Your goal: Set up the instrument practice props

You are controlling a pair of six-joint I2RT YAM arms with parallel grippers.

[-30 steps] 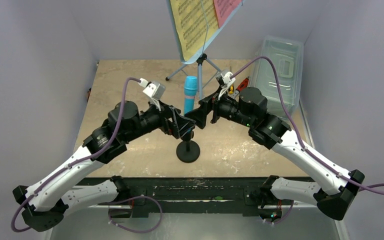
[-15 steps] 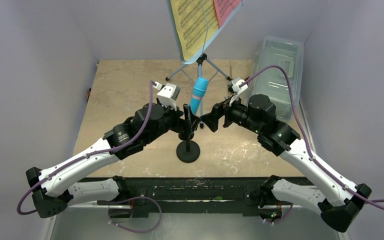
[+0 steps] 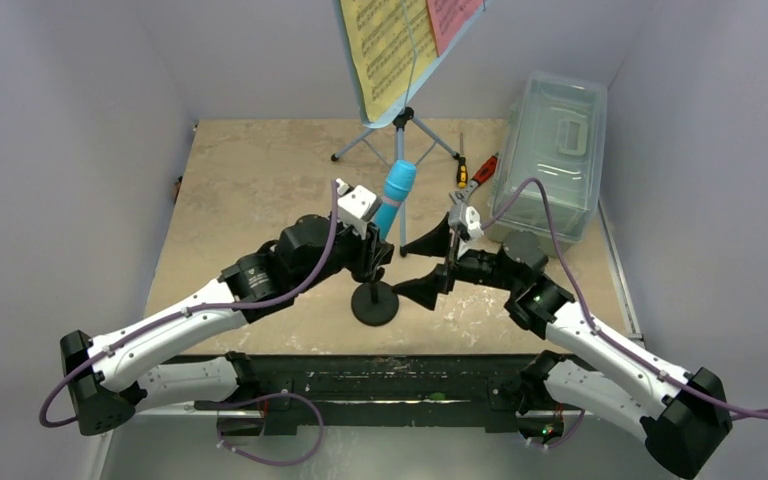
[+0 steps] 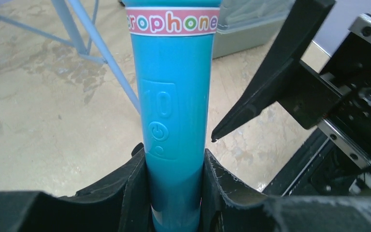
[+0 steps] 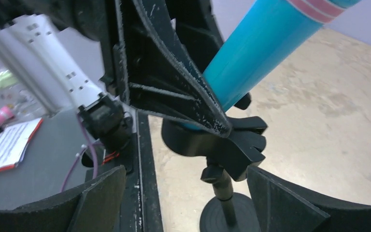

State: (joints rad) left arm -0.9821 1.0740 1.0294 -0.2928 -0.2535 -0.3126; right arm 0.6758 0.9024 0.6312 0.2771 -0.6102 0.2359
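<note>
Outstretched left end effector (image 4: 174,166) pinches the tilted cyan microphone (image 4: 174,96); right end effector (image 3: 428,267), seemingly level, gapes.

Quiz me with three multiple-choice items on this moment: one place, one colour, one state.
1. The clear lidded box sits on the table at its: A) far right B) near left C) centre.
2. The microphone body is: A) red B) cyan C) black.
3. The left gripper is: A) wide open B) shut on the microphone C) shut on a page.
Key: 1 A, the top view shows it along the right edge at the back; 2 B, the left wrist view shows cyan plastic; 3 B, its fingers press both sides of the body.
</note>
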